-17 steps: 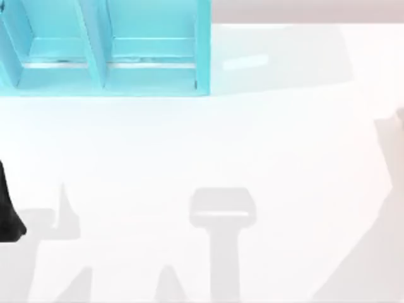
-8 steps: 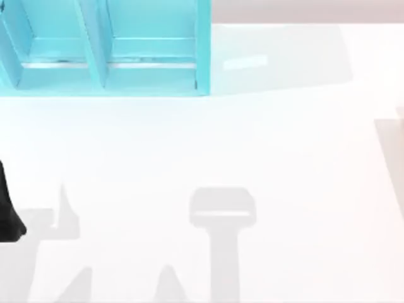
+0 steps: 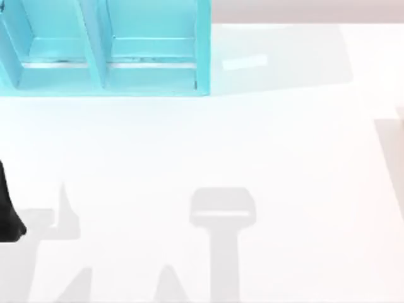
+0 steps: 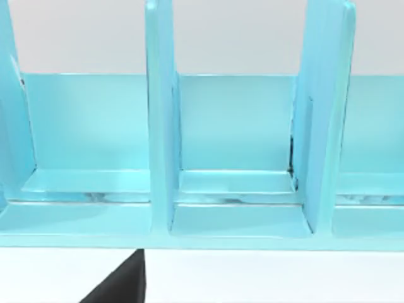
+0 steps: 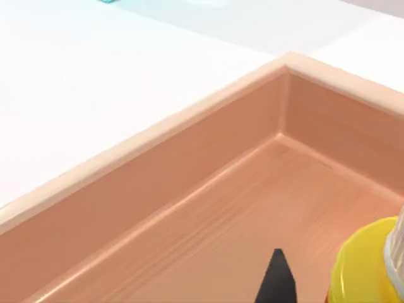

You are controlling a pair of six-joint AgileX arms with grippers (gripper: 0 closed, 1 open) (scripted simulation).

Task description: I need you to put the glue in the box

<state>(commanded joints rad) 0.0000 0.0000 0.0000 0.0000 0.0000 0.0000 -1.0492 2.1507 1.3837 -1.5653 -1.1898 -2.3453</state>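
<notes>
The glue [image 5: 365,273] shows in the right wrist view as a yellow shoulder with the start of a white nozzle, close to the camera and over the floor of the box [image 5: 189,161]. The box is light wood with low walls, and one inner corner of it is in sight. A black tip of my right gripper [image 5: 276,281] stands just beside the glue with a narrow gap between them. Whether the bottle is held or resting on the floor cannot be told. My left gripper [image 4: 120,285] is parked in front of the shelf; its arm [image 3: 7,211] sits at the table's left edge.
A turquoise shelf [image 3: 104,47] with several upright dividers stands at the back left of the white table [image 3: 208,139]. Seen up close in the left wrist view, the shelf [image 4: 161,126] has bare compartments. Grey shadows lie across the table's front and right.
In the top view the grey shadow at the right edge has slid slightly farther right. The left arm has stayed where it was.
</notes>
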